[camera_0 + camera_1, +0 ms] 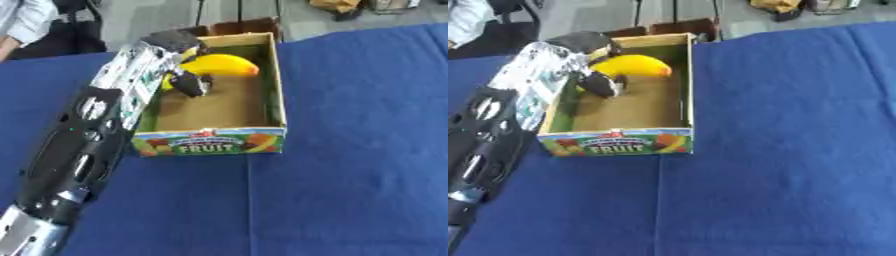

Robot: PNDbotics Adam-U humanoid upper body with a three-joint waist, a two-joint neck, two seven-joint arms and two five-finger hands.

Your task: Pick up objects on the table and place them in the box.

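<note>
Left arm: I see it run from the surface's (350,150) lower left corner up to the box's far left corner.
Left robot hand (179,60): it sits over the box's left wall, fingers (188,84) curled down beside the yellow fruit; they grip it.
Box (210,142): open cardboard fruit box, left of the surface's middle, toward the far edge.
Yellow fruit (223,65): held above the box's floor by my fingers.
Right robot hand: out of my views.
</note>
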